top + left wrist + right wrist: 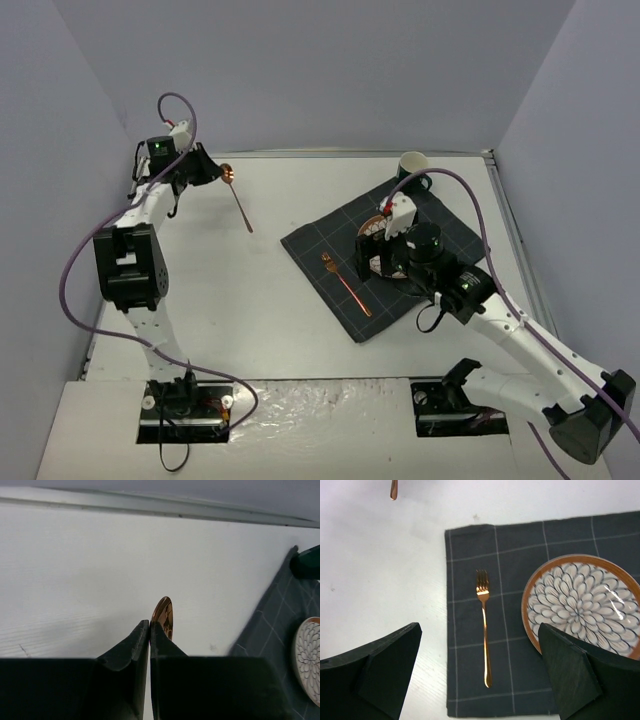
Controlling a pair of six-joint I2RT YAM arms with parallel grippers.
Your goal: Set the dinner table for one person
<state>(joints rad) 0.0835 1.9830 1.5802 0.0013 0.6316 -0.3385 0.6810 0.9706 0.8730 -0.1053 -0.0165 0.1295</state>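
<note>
The right claw [479,626] stands wide open, its two dark fingers [385,670] filling the lower corners. Between them a copper fork [484,630] lies on a dark grey cloth [520,555] with thin pale grid lines. Its tines point away from the claw and its handle end is nearest to it. Just beyond the right-hand finger sits a plate [580,605] with a blue-and-white petal pattern and an orange-brown rim, its near edge hidden behind that finger. Beyond the left-hand finger is bare white desk [380,570]. Far out on that side, a copper handle tip [393,490] pokes in at the top edge.
</note>
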